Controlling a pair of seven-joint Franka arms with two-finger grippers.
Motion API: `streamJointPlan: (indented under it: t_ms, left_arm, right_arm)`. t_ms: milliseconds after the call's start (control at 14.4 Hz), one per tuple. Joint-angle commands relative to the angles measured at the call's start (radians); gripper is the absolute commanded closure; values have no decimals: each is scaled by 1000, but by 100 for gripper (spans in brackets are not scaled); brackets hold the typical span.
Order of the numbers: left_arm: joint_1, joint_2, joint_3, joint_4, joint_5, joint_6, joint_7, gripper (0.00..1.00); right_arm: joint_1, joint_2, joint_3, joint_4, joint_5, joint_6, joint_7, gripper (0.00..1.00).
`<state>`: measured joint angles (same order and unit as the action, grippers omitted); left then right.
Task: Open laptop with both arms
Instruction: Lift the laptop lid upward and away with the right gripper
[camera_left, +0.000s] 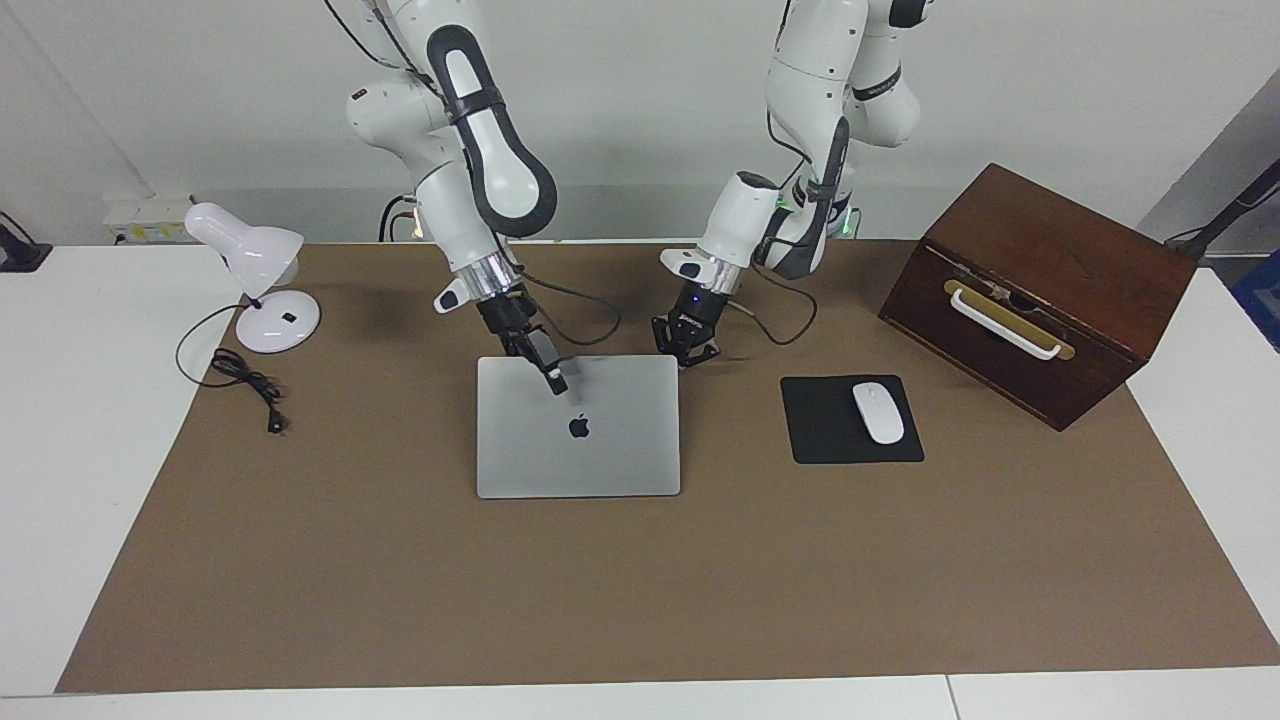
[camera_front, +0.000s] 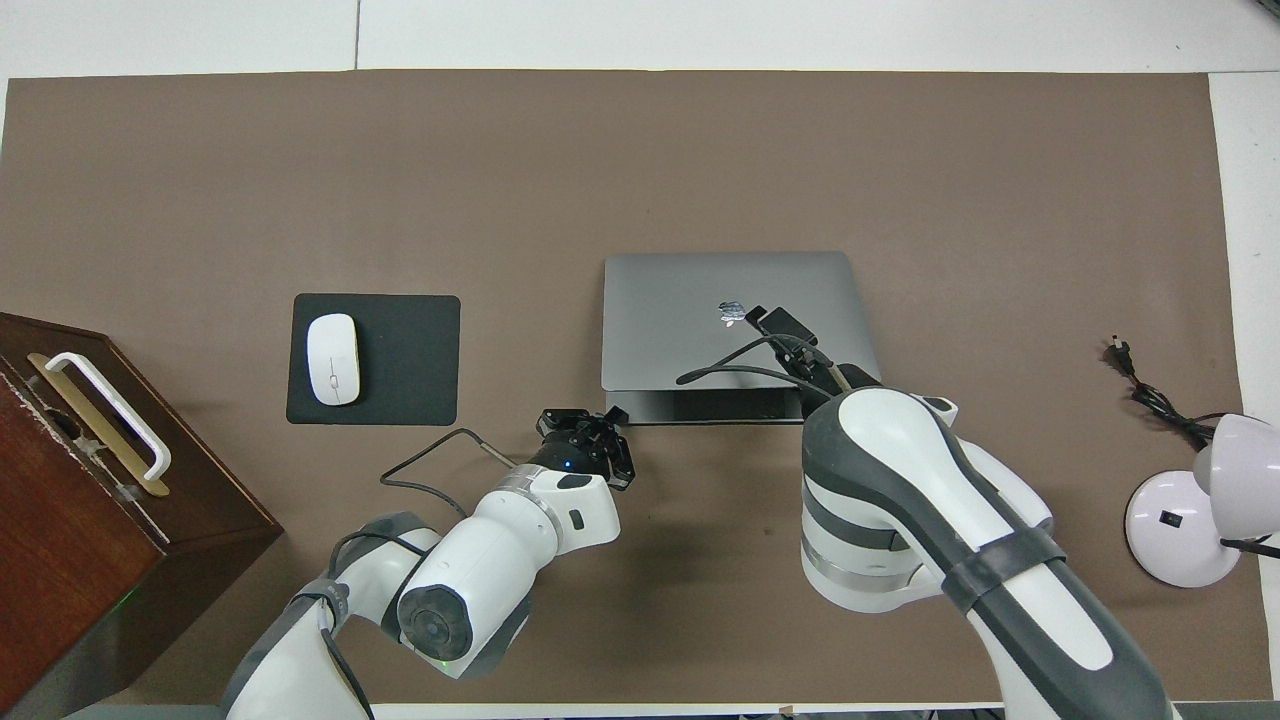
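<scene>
Laptop (camera_left: 578, 428), thin silver-grey with a dark apple logo, lies mid-desk (camera_left: 640, 580), its lid lifted slightly at the robots' edge. Left pincer (camera_left: 686, 352), closed, sits at the laptop's corner. Right pincer (camera_left: 556, 382) hangs over the lid; its state I cannot tell.

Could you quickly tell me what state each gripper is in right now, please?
Left gripper: shut, at the laptop corner nearest its arm, holding nothing visible.
Right gripper: at the raised lid; cannot be told.
</scene>
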<state>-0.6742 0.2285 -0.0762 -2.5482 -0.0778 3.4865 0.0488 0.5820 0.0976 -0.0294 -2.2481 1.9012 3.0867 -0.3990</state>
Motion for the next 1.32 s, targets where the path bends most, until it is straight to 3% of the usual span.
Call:
streamJointPlan:
  t_ms: [0,835,1252]
  left_arm:
    - [-16,28,12,17,-10,19,20,100]
    - [-18,40,13,25,-11,19,23,100]
    - [-19,40,13,25,-11,19,23,100]
  right_arm:
    - [-14,74,-6,108,29,7,-49,2]
    - [-53,146,-7,303,-46,6,-55,2]
    - [-79,243,-7,444,-82,1,-52,2]
